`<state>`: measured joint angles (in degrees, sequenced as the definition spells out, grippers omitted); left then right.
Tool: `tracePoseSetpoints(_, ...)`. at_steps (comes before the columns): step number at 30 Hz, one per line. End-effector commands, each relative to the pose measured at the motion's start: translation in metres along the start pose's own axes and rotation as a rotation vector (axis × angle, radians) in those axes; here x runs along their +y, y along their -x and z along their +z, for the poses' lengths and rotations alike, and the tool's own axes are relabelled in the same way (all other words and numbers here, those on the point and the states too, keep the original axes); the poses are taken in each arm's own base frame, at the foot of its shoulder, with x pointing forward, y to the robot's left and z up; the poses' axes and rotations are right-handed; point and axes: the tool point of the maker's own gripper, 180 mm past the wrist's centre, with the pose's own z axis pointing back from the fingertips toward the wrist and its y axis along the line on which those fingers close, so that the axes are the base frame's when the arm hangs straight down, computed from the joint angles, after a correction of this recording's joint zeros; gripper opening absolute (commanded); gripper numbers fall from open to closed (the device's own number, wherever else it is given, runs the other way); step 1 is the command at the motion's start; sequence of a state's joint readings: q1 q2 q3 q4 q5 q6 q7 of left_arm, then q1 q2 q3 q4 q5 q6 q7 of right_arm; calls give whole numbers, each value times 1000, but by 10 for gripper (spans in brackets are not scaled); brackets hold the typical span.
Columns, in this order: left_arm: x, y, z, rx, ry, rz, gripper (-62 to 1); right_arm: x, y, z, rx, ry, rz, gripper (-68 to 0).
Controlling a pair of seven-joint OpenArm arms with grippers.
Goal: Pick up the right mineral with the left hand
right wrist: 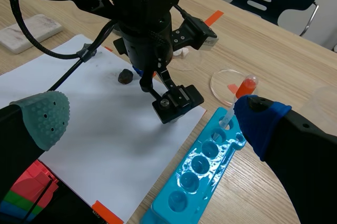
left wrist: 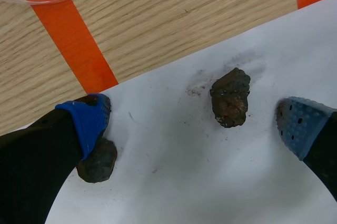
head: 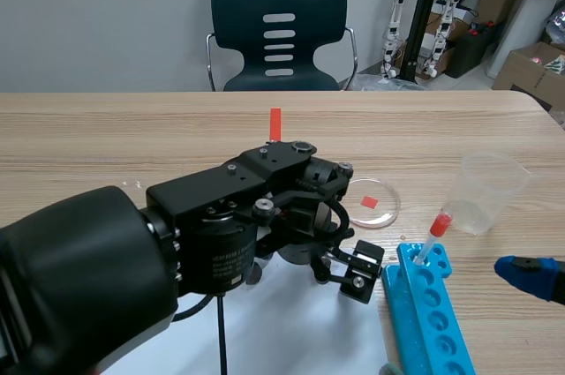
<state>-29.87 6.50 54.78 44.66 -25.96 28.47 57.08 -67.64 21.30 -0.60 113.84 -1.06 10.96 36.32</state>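
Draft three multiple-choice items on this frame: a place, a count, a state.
1. Where do the stones lie? A white paper; B blue rack; C plastic cup.
2. How many stones show in the left wrist view? A one; B two; C four.
3. How is the left gripper? A shut on a stone; B shut on a tube; C open.
1 A: both rest on the paper. 2 B: one between the fingers, one beside a pad. 3 C: fingers apart, nothing pressed between them.
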Motion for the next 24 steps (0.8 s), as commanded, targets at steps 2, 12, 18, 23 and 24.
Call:
tracePoseSetpoints(2, -17, -15, 9, -38, 34, -6, 14, -2, -8, -1, -29, 5, 3, 4)
tracePoseSetpoints(12, -18, -15, 9, -42, 39, 0, -197, -2, -8, -1, -29, 5, 3, 4)
tracePoseSetpoints(18, -18, -15, 9, -40, 37, 8, -324, -2, -8, -1, -29, 5, 3, 4)
tracePoseSetpoints(23, -21, -13, 9, -30, 55, 20, -424, -2, -8, -1, -29, 5, 3, 4)
tracePoseSetpoints(24, -21, -13, 9, -30, 55, 20, -445, -2, -8, -1, -29, 5, 3, 4)
